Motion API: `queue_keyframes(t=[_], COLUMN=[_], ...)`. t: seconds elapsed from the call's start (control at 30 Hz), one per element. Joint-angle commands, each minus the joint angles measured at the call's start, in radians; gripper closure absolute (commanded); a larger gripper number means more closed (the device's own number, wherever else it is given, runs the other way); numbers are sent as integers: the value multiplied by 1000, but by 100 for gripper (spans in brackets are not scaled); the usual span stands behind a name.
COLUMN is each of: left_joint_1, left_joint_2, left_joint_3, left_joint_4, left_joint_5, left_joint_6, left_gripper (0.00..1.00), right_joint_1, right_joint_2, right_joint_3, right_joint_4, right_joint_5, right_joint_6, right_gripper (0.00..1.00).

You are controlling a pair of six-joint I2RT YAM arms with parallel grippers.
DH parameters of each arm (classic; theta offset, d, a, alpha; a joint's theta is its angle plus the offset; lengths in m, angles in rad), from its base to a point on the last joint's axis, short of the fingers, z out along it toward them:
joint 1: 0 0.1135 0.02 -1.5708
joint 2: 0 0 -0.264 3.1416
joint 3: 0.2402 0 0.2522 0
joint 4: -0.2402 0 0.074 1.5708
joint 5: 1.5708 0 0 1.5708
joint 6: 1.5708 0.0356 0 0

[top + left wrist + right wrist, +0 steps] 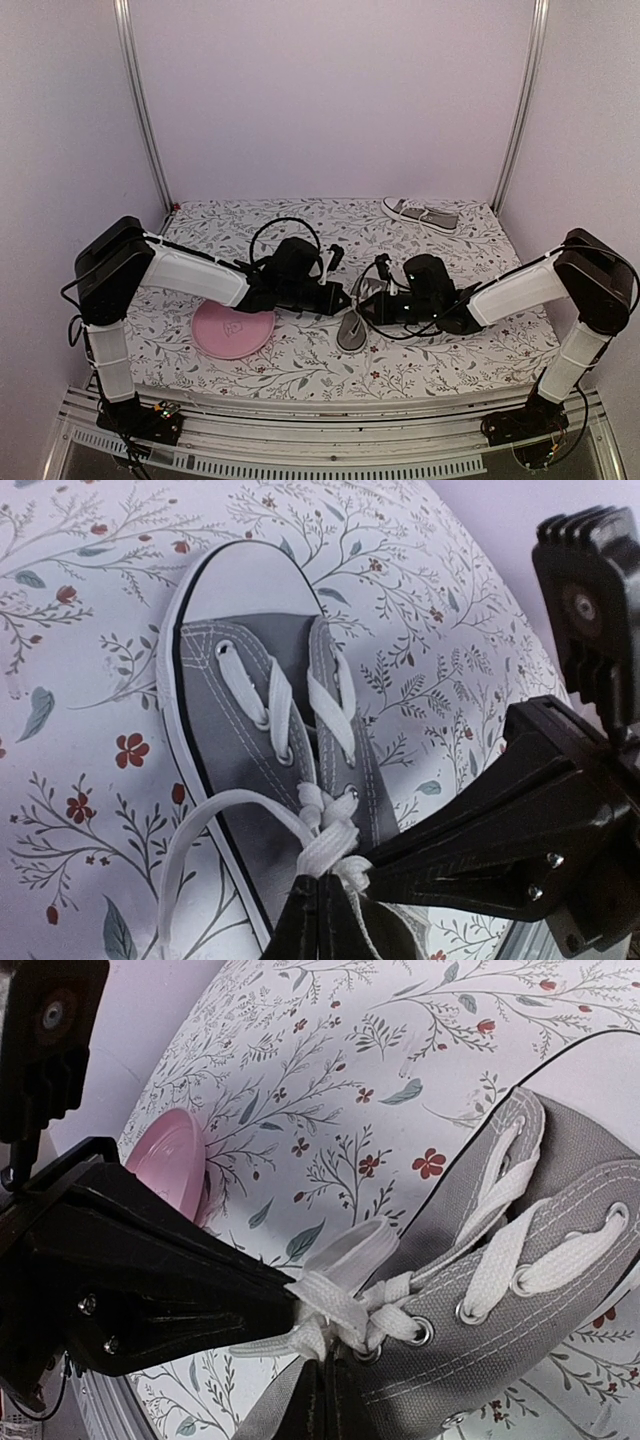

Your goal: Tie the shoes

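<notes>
Left gripper [318,918] and right gripper [325,1400] both clamped fully shut on white lace [330,842] at the knot of grey shoe [352,328], centre of view; second shoe [422,214] well apart at one o'clock.

The left arm [195,277] and the right arm [520,290] are each built of smooth white tubular links set between bulky black joint housings, with black bases bolted below white posts. Thin black cables [284,220] loop over the black wrist sections. The left gripper [345,298] and the right gripper [370,306] are matte black and angular, with small silver screws [553,860] set in their sides.
</notes>
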Motion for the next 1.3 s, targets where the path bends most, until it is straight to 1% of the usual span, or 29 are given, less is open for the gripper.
queue_keyframes(t=[0.0,0.43,0.6,0.7,0.87,0.9,0.97,1.03,1.1,1.17,1.27], left_joint_1=[-8,-27,-36,-38,-37,-36,-29,-19,-2,16,43], left_joint_2=[16,15,15,53,52,47,35,-19,-54,-80,-101], left_joint_3=[4,3,2,2,0,-1,-8,-21,-37,-46,-46], left_joint_4=[10,4,0,-3,-23,-31,-45,-51,-52,-55,-49], left_joint_5=[7,10,14,20,8,-1,-27,-46,-57,-64,-56], left_joint_6=[18,21,22,20,19,20,24,27,30,33,35], left_gripper=[100,100,100,100,100,98,90,78,71,68,67], right_joint_1=[-2,-1,-2,-2,-2,-2,-2,-2,-1,-2,-2], right_joint_2=[23,61,79,84,78,75,73,69,68,69,67], right_joint_3=[39,77,93,97,80,76,68,60,55,53,51], right_joint_4=[-18,-59,-57,-52,-29,-28,-26,-24,-24,-23,-21], right_joint_5=[27,95,111,119,127,127,127,126,125,125,125], right_joint_6=[11,55,74,80,79,79,79,81,81,81,81], right_gripper=[98,98,98,98,98,98,98,98,98,98,98])
